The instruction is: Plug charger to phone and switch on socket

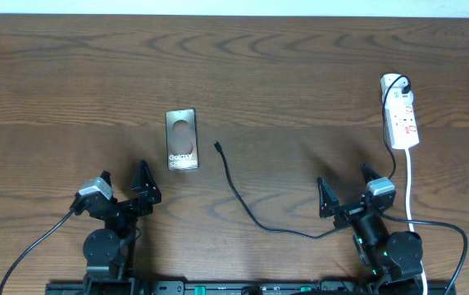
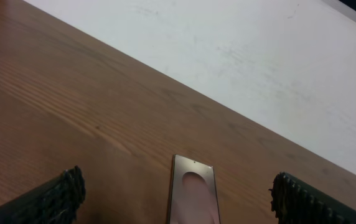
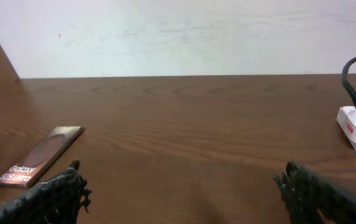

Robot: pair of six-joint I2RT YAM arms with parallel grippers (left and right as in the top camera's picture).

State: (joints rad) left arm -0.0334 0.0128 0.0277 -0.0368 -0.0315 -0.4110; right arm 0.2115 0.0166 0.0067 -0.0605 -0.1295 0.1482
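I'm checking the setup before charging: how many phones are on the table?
1. The phone lies flat on the table, left of centre, just left of the plug tip of the black cable. No other shows; none seems hidden.

Matt wood-grain table (image 1: 300,74); glossy, smooth phone (image 1: 182,139) ahead of left gripper (image 1: 125,180); smooth white plastic socket (image 1: 402,119) ahead-right of right gripper (image 1: 347,187); rough-textured black fingers (image 3: 47,196)

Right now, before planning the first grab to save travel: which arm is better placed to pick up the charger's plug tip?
Probably left. The plug tip lies just right of the phone, nearer the open left end effector than the open right end effector, which sits closer to the socket.
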